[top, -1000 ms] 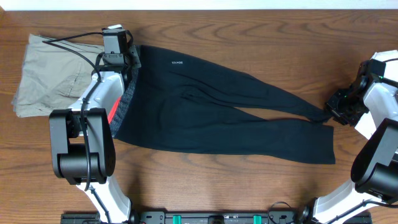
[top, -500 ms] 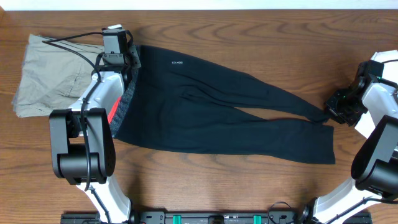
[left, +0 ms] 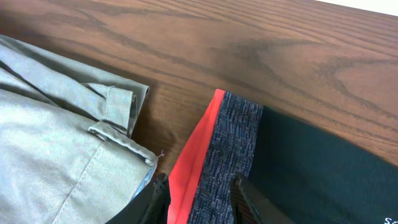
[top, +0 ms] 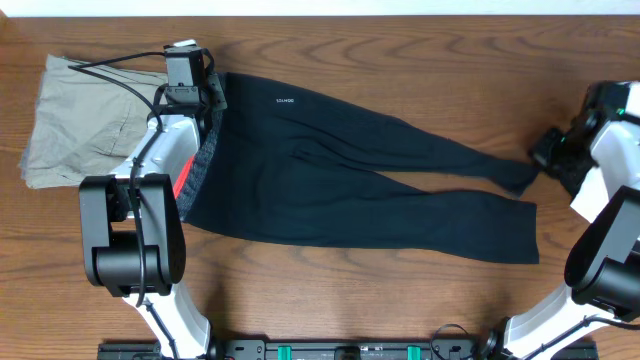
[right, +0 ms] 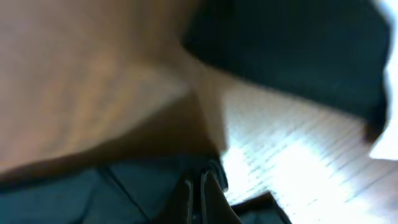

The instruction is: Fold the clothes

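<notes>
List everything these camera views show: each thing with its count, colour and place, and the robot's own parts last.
black leggings: one, black with a red-and-grey waistband, spread flat across the table's middle, legs towards the right.
khaki trousers: one, beige, bunched at the far left, beside the waistband.
wooden table: one, dark brown, under everything.
left arm: one, white and black, lying over the waistband end.
right arm: one, white and black, at the right edge.
left gripper: one, black, jaws part open above the waistband.
right gripper: one, black, jaws closed, apparently pinching the far leg's cuff.
</notes>
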